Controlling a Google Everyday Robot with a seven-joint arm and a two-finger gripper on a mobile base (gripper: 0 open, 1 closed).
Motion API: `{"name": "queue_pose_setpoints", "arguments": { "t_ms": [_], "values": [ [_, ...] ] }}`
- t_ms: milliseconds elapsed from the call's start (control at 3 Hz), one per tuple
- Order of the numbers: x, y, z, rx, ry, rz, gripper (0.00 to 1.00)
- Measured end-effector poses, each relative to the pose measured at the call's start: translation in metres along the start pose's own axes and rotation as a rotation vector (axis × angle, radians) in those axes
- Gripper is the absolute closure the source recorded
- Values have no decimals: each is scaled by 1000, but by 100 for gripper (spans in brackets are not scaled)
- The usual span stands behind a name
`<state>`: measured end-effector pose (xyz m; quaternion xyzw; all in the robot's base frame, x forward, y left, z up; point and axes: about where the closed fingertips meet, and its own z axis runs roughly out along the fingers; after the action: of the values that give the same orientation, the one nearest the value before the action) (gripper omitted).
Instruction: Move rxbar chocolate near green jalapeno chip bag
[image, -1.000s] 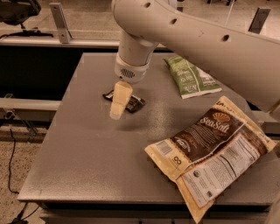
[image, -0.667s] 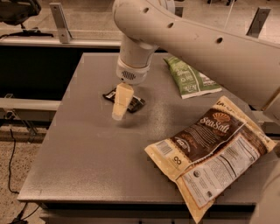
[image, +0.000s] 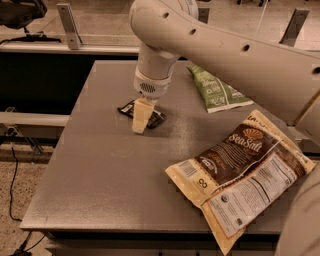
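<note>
Pincer (image: 139, 125) at the end of the white arm (image: 225, 55) reaches down toward the grey desk (image: 105, 175), left of centre and in the far half, with its cream-coloured tip low over the surface. Whether it is open, closed or gripping anything cannot be told from this view, for it shows only as one pale block. Right behind and beneath that block lies the rxbar chocolate (image: 157, 119), a small flat black wrapper with pale lettering, lying on the desk at a slant. One end pokes out to the left of the pincer and the other to its right, while the middle is hidden. Whether the pincer touches the bar cannot be made out. The green jalapeno chip bag (image: 216, 91) lies flat farther back and to the right, well apart from the bar, with bare desk between them. Its narrow end points toward the far edge, and its wider, white-edged end points toward the camera, while the arm crosses above the bag's far right part. Nearer the camera, on the right front part of the desk, rests a large brown-and-cream bag (image: 240, 170) marked "Sea Salt", lying askew, its lower corner appearing to reach past the front edge. Behind the desk runs a metal rail (image: 67, 25) with slanted posts. A dark chair (image: 20, 10) shows at the top left, and a black cable (image: 12, 185) trails over the speckled floor on the left.
</note>
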<state>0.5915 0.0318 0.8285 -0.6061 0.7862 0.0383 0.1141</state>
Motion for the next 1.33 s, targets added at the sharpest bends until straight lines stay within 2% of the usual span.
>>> {"name": "queue_pose_setpoints", "arguments": {
  "t_ms": [333,667,1000,1333],
  "values": [
    [1,0,2,-7,4,1,57],
    [0,-1,-3,-7,4,2,88],
    [7,-5,-10,4,3,13,100],
    [28,-23,-34,41,0,54,100]
  ]
}}
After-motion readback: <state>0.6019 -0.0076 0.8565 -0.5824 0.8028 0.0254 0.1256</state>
